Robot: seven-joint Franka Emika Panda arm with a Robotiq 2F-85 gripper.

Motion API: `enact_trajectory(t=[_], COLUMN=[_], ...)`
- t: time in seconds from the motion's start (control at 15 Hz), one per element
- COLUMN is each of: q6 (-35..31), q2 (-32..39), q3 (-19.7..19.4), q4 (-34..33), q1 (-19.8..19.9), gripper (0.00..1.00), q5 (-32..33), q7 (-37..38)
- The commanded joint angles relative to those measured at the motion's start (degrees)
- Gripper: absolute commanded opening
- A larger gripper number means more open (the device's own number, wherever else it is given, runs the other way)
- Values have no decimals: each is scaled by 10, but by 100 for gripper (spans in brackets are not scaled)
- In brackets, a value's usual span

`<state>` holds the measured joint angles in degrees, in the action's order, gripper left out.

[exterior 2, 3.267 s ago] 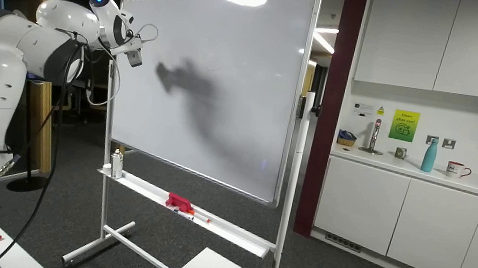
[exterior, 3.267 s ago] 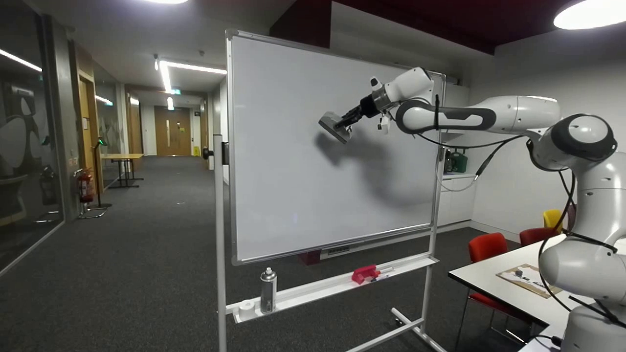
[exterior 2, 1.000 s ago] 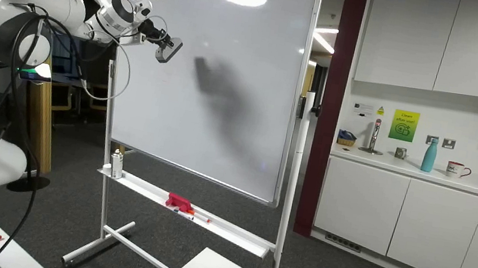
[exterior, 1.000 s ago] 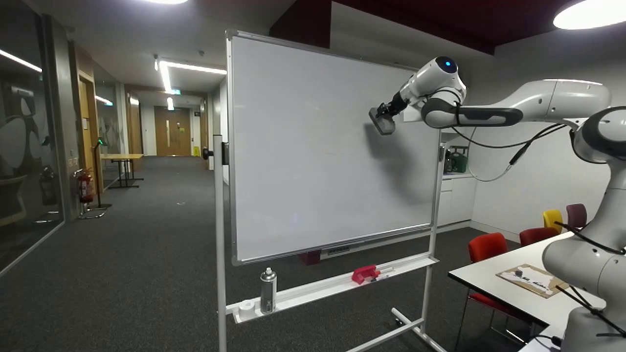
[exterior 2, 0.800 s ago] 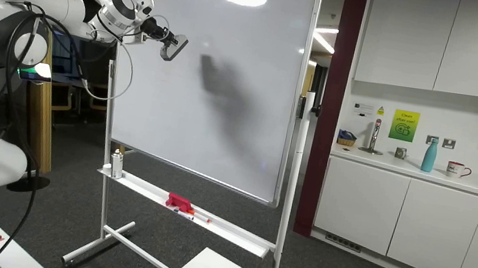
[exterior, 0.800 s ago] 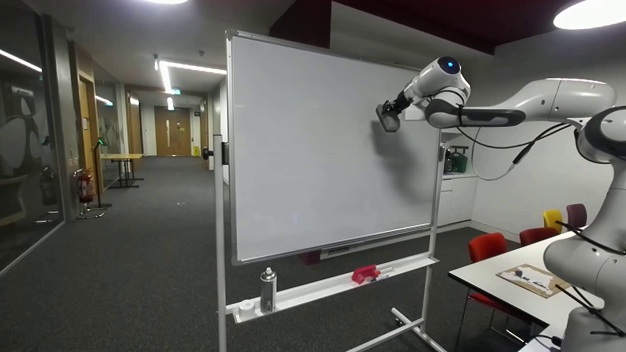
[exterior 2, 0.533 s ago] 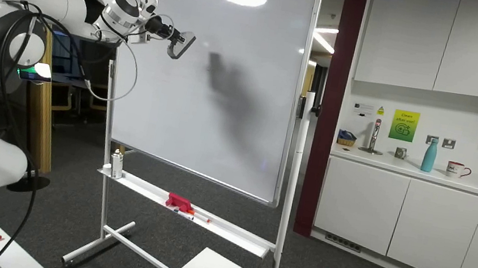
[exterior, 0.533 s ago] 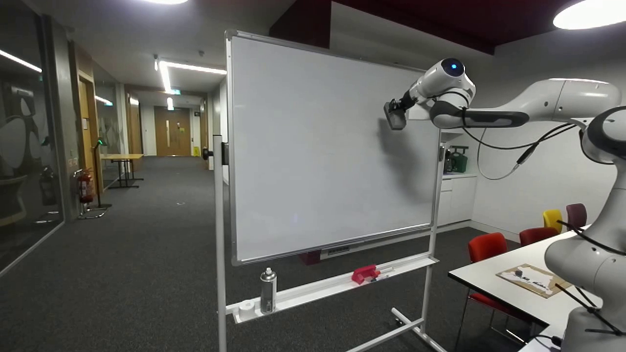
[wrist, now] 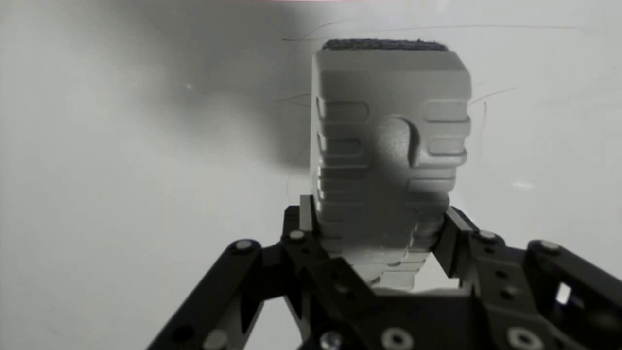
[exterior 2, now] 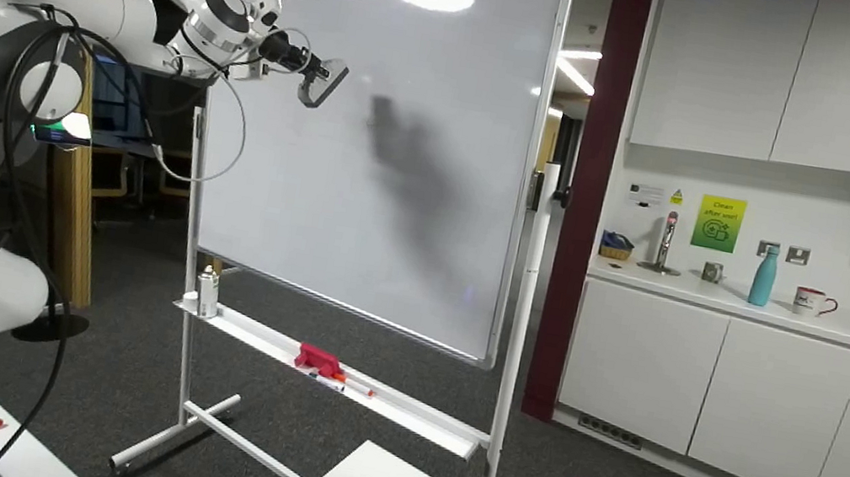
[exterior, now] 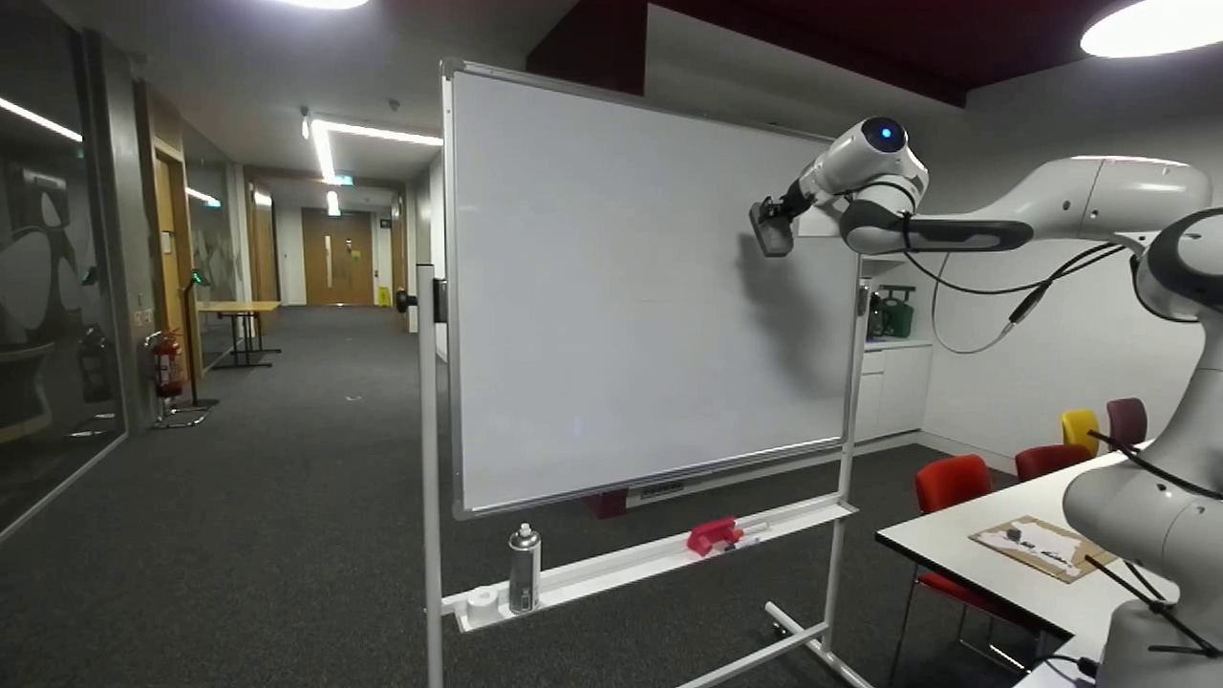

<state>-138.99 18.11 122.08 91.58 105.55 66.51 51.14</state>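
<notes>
That black gripper [wrist: 381, 218] had a grey eraser [wrist: 388, 146] clamped by its sides and held it, tilted, out in front of the whiteboard [exterior: 611, 315], apart from the surface, where a soft shadow [exterior 2: 419, 169] fell. Up close, faint thin lines [wrist: 486, 26] showed on the board. On the tray [exterior: 621, 571] below, I saw a spray can [exterior: 524, 573] standing beside a white roll [exterior: 482, 606], well apart from a red object [exterior: 711, 537].
</notes>
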Motion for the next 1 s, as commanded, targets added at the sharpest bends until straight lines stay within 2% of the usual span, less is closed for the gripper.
enact_trajectory(t=[0.0,0.2,0.6,0.73,0.93], q6=[8,4,-52,-93,-157], q2=[13,13,9,-4,-19], q3=[-41,-65,-114,-136,-186], q4=[-14,-23,-37,-34,-35], q1=[-48,-59,-66,-61,-81], gripper=[34,34,34,34,34], q5=[33,40,79,75,78], q7=[18,32,59,58,61])
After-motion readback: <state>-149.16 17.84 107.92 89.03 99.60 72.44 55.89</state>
